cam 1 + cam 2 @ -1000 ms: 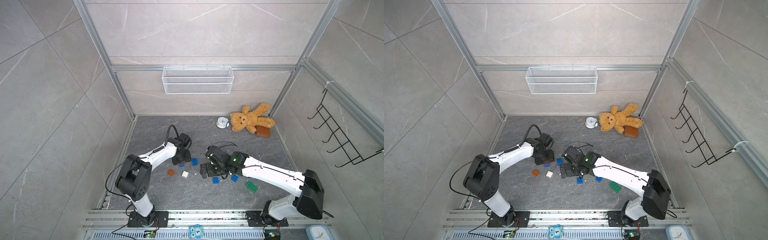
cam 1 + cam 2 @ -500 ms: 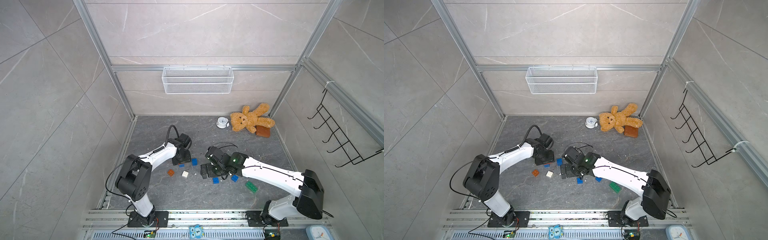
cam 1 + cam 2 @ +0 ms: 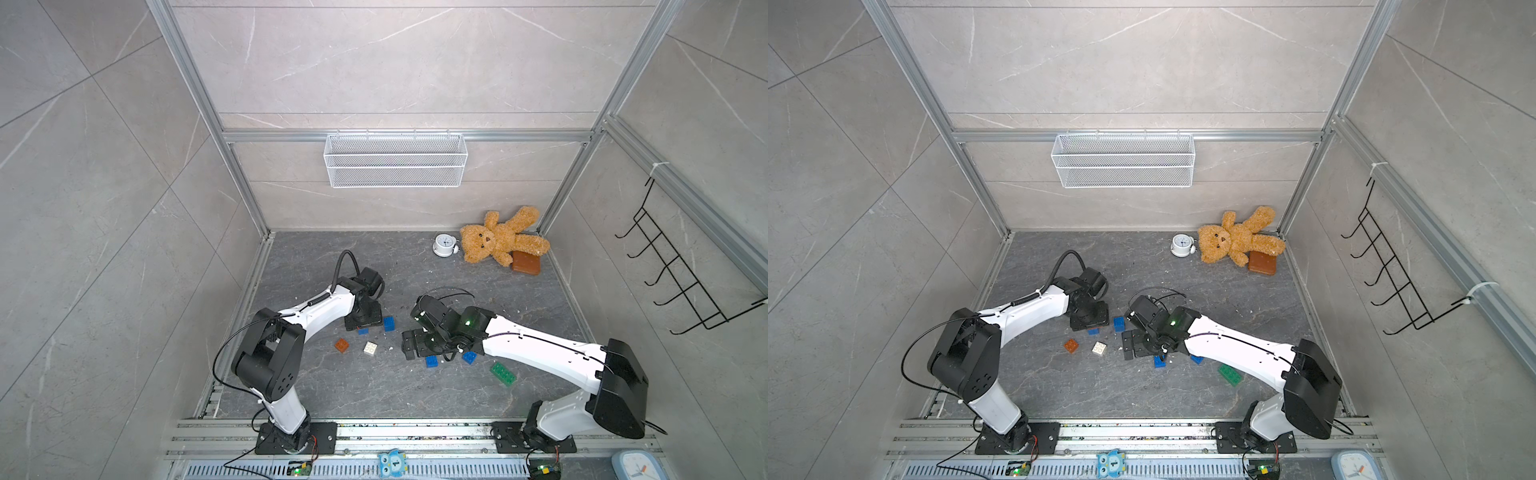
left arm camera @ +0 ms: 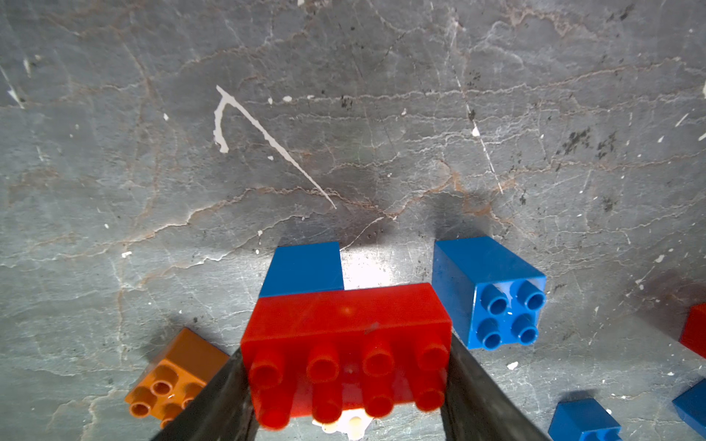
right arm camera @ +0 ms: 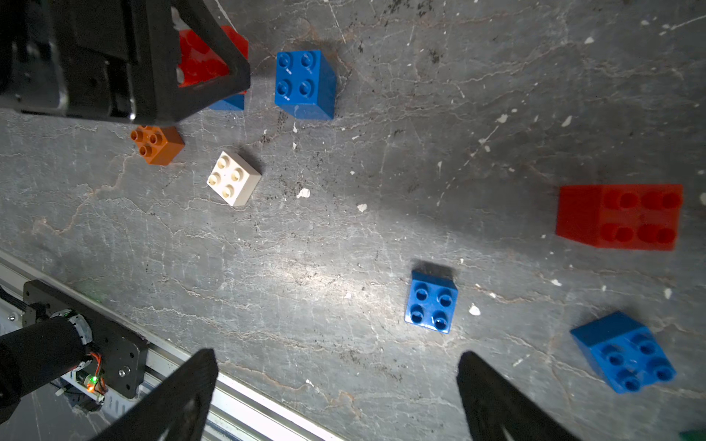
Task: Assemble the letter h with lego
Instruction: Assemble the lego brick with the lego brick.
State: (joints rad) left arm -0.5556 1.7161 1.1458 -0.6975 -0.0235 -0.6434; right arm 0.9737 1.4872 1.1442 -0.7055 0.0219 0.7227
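Note:
My left gripper is shut on a red two-by-four lego brick, one finger on each short end. A blue brick sits under one end of it. In both top views this gripper is low over the floor. Beside it lie a blue brick, a brown one and a white one. My right gripper is open and empty. Near it lie two blue bricks, another red brick and a green one.
A teddy bear, a small alarm clock and a smooth brown block lie in the back right corner. A wire basket hangs on the back wall. A metal rail runs along the front edge.

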